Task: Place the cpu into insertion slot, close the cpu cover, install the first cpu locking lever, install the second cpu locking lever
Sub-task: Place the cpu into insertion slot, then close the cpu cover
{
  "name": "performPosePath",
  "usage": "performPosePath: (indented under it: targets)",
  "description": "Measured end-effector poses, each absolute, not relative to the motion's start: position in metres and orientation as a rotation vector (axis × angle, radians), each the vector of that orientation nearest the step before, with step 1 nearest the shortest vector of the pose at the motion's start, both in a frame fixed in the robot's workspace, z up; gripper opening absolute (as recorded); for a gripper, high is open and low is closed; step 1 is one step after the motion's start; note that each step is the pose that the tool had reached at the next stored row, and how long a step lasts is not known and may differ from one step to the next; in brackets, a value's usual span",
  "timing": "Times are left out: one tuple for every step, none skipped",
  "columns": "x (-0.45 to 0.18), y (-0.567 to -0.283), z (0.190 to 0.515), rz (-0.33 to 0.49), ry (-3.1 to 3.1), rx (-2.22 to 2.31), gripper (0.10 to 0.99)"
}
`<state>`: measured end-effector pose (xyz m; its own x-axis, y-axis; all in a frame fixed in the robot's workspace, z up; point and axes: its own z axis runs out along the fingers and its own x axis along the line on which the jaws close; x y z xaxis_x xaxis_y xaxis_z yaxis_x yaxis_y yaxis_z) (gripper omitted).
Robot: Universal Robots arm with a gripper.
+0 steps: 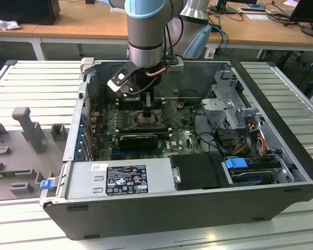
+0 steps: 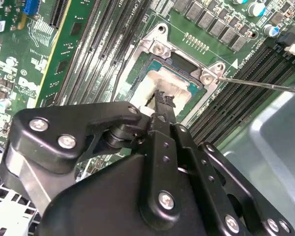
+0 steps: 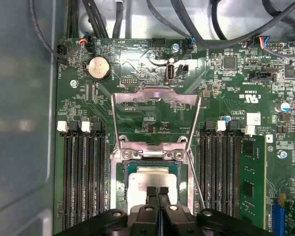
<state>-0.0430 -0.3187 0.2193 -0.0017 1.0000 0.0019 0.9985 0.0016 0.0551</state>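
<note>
The arm reaches down into an open computer case (image 1: 198, 208) that sits on the ribbed worktop (image 1: 295, 99). The fingers (image 3: 151, 193) are pressed together with nothing between them, their tips at the top of the cpu (image 3: 140, 184). The cpu lies seated in the insertion slot (image 3: 122, 169). The cpu cover (image 3: 155, 96) is swung back, open. A thin locking lever (image 2: 255, 84) juts free beside the slot.
</note>
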Motion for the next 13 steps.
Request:
performPosePath:
  targets:
    - [-0.043, -0.319, 0.221, 0.063, 2.196, 2.193, 0.106]
    - [-0.043, -0.319, 0.223, 0.062, 2.196, 2.193, 0.106]
    - [-0.043, -0.319, 0.226, 0.062, 2.196, 2.193, 0.106]
    - [-0.043, -0.319, 0.227, 0.062, 2.196, 2.193, 0.106]
    - [-0.043, -0.319, 0.229, 0.063, 2.196, 2.193, 0.106]
    - [-0.043, -0.319, 0.231, 0.063, 2.196, 2.193, 0.106]
    - [-0.043, -0.319, 0.233, 0.063, 2.196, 2.193, 0.106]
    - [-0.043, -0.319, 0.236, 0.063, 2.196, 2.193, 0.106]
    - [-0.043, -0.319, 0.238, 0.062, 2.196, 2.193, 0.106]
    - [-0.043, -0.319, 0.239, 0.063, 2.196, 2.193, 0.106]
    - [-0.043, -0.319, 0.241, 0.062, 2.196, 2.193, 0.106]
    - [-0.043, -0.319, 0.242, 0.063, 2.196, 2.193, 0.106]
    - [-0.043, -0.319, 0.245, 0.063, 2.196, 2.193, 0.106]
